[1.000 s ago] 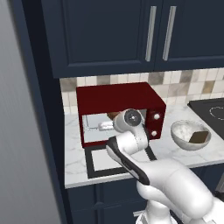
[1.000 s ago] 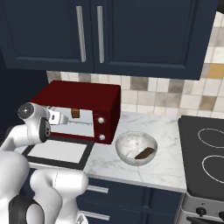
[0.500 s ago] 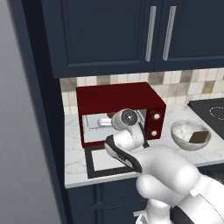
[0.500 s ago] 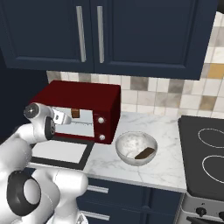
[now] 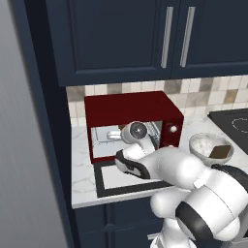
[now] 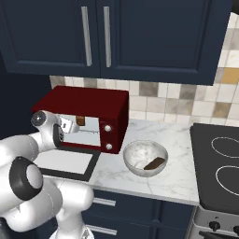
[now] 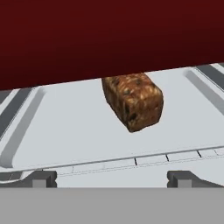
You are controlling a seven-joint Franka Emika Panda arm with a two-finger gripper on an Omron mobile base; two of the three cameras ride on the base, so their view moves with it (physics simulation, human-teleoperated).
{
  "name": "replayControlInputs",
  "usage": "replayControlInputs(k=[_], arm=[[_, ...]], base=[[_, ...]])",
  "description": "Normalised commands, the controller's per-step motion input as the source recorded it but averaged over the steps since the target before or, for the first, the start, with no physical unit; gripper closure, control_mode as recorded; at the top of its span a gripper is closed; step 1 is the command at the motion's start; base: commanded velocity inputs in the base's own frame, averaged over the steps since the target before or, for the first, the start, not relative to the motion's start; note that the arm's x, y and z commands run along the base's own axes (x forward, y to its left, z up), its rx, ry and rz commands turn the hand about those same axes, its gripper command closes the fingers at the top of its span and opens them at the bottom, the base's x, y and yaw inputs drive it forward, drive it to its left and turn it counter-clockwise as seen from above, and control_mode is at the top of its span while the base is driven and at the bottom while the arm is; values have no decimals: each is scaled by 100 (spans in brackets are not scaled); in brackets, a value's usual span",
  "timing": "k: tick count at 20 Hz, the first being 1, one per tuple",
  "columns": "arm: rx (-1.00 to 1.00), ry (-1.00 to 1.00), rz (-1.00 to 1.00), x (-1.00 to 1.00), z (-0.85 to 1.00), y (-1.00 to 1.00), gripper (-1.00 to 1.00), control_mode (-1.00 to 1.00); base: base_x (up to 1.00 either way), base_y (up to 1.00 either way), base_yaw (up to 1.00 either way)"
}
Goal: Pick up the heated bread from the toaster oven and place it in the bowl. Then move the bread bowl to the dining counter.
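Hand view: bread [image 7: 133, 101] is seen on the oven tray [image 7: 65, 127], toward its rear, ahead of the gripper [image 7: 113, 178] and slightly right of centre; jaws held wide apart, nothing gripped.

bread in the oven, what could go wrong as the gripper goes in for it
1. The bread sits well back on the tray, under the oven roof; the hand might scrape the roof reaching in.
2. The gripper is open at the tray's front edge; coming in low, its fingertips could catch that lip.
3. The bread lies skewed to the fingers, so closing might turn or push it deeper.
4. The bowl already holds a dark piece.
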Motion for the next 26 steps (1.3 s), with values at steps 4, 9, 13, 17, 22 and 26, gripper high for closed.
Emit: replayControlInputs(k=[4, 9, 13, 17, 22, 26], arm=[[0, 0, -2, 26, -19, 0, -100, -100], [0, 0, -3, 27, -20, 0, -100, -100], [0, 0, -3, 19, -20, 0, -100, -100], [0, 0, -2, 13, -24, 0, -100, -100], [0, 0, -2, 9, -19, 0, -100, -100], [0, 12, -1, 0, -5, 0, -100, -100]], base=[[0, 0, 0], [0, 0, 0], [0, 0, 0], [0, 0, 0], [0, 0, 0], [0, 0, 0]])
